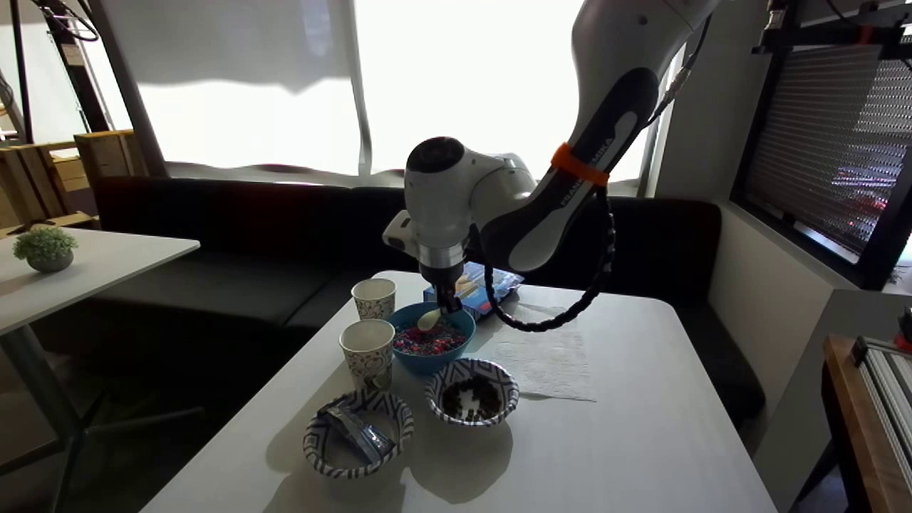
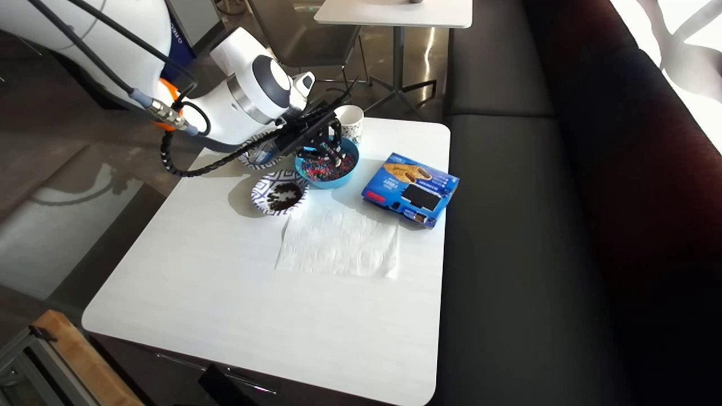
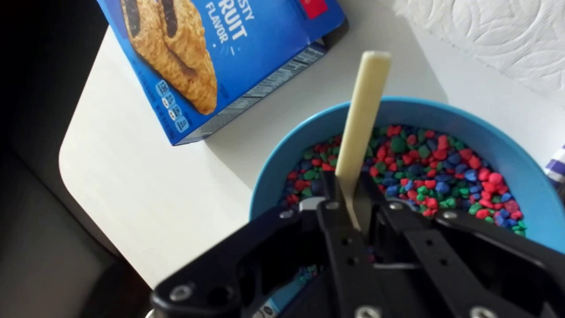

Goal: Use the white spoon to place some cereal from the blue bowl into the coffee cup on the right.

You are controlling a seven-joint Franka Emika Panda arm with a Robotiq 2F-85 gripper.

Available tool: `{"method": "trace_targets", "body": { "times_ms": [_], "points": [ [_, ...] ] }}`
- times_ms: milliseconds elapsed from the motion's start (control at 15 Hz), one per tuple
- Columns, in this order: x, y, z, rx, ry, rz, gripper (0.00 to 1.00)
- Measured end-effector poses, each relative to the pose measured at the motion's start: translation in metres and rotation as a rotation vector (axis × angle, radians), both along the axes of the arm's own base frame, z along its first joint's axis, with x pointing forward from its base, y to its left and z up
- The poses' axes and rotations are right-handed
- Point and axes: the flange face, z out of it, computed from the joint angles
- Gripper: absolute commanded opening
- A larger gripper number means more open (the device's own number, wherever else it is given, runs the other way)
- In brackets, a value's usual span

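The blue bowl (image 1: 427, 363) holds red, blue and green cereal pieces (image 3: 423, 176); it also shows in an exterior view (image 2: 333, 183) and the wrist view (image 3: 463, 115). My gripper (image 3: 351, 187) is shut on the white spoon (image 3: 363, 110), whose handle end sticks up past the fingertips in the wrist view. In an exterior view the gripper (image 1: 449, 306) is over the bowl, and the spoon's pale rounded end (image 1: 429, 320) hangs just above or touching the cereal. Two patterned coffee cups (image 1: 373, 298) (image 1: 367, 353) stand beside the bowl; one shows in an exterior view (image 2: 351, 121).
A blue snack box (image 2: 412, 189) lies behind the bowl, near the table's edge. A paper towel (image 2: 338, 245) lies flat by it. One patterned paper bowl (image 1: 459, 417) holds dark pieces; another (image 1: 324, 463) holds a silvery packet (image 1: 360, 433). A bench (image 2: 502, 225) runs along the table.
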Motion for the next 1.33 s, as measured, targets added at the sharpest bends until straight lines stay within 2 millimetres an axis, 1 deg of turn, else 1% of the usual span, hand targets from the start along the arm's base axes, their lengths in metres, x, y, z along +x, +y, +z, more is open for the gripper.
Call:
{"method": "trace_targets", "body": {
  "times_ms": [267, 667, 733, 800, 867, 933, 1133, 1200, 1333],
  "points": [
    [-0.001, 0.005, -0.017, 0.015, 0.038, -0.001, 0.03],
    [0.005, 0.012, -0.022, 0.027, 0.032, -0.007, 0.03],
    [0.005, 0.012, -0.023, 0.030, 0.032, -0.011, 0.07],
    [0.005, 0.011, -0.022, 0.034, 0.032, -0.017, 0.39],
    [0.006, 0.011, -0.022, 0.038, 0.031, -0.022, 0.39],
    [0.006, 0.011, -0.022, 0.049, 0.033, -0.033, 0.44],
    [0.009, 0.012, -0.017, 0.101, 0.023, -0.059, 0.68],
    [0.010, 0.013, -0.013, 0.123, 0.017, -0.067, 0.75],
    [0.013, 0.015, 0.004, 0.173, -0.013, -0.082, 0.91]
  ]
}}
